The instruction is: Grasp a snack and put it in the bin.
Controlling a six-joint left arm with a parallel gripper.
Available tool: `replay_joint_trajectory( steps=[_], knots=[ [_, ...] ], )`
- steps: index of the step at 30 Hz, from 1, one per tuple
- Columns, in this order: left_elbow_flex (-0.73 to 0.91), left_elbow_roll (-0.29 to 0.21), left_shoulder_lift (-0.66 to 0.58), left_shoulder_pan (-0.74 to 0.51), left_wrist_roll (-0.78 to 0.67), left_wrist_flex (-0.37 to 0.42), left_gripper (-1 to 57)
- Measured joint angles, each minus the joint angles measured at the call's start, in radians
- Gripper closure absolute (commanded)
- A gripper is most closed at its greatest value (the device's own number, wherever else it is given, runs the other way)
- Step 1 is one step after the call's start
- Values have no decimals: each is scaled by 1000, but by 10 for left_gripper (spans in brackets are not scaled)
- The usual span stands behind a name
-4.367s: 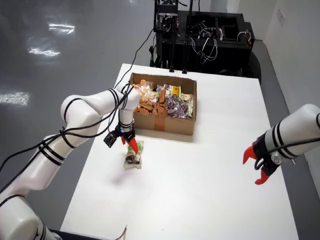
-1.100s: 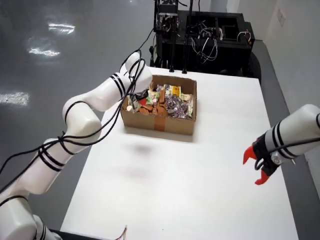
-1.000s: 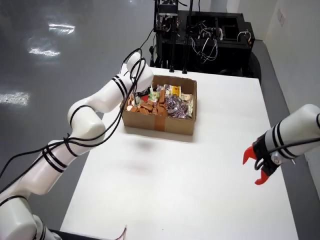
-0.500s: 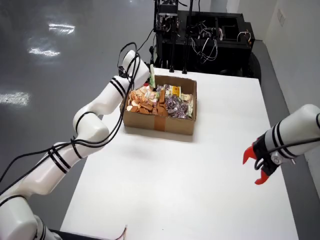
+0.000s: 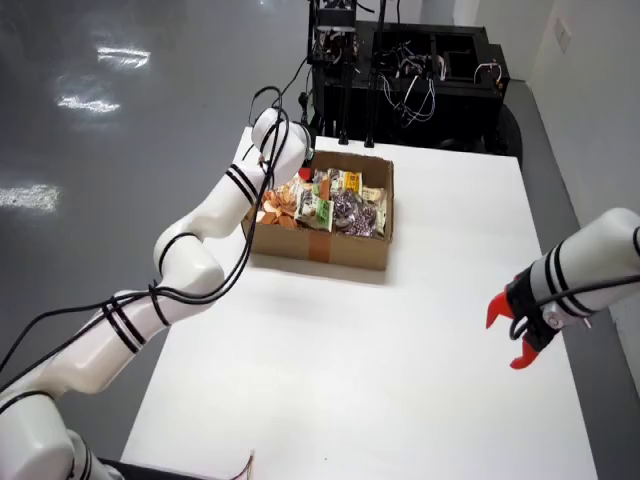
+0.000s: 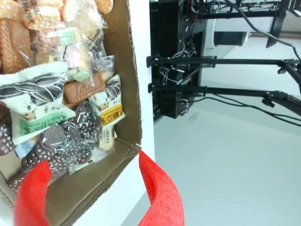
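An open cardboard box (image 5: 320,245) on the white table (image 5: 400,360) holds several packaged snacks (image 5: 335,205). My gripper (image 5: 305,172) is at the box's far left corner, mostly hidden by the wrist. In the wrist view its red fingers (image 6: 157,193) stand apart and hold nothing, and the far right corner of the box shows some way beyond them. Close by inside lie a green-white seed packet (image 6: 35,103), dark purple packets (image 6: 61,141) and a yellow packet (image 6: 110,113). No separate bin shows.
A second white arm (image 5: 590,265) with a red gripper (image 5: 515,330) hangs over the table's right side. A black equipment rack with cables (image 5: 400,70) stands behind the table's far edge. Grey floor lies to the left.
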Motion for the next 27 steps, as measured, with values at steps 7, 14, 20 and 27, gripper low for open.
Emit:
replay_joint_trajectory(
  steps=[7,14,20,27],
  knots=[
    [-149,-2,45,-6,32,103,363],
    [-240,-3,45,-36,97,178,515],
    [-229,-8,3,-88,153,215,556],
    [6,-12,-173,-147,162,233,568]
  ],
)
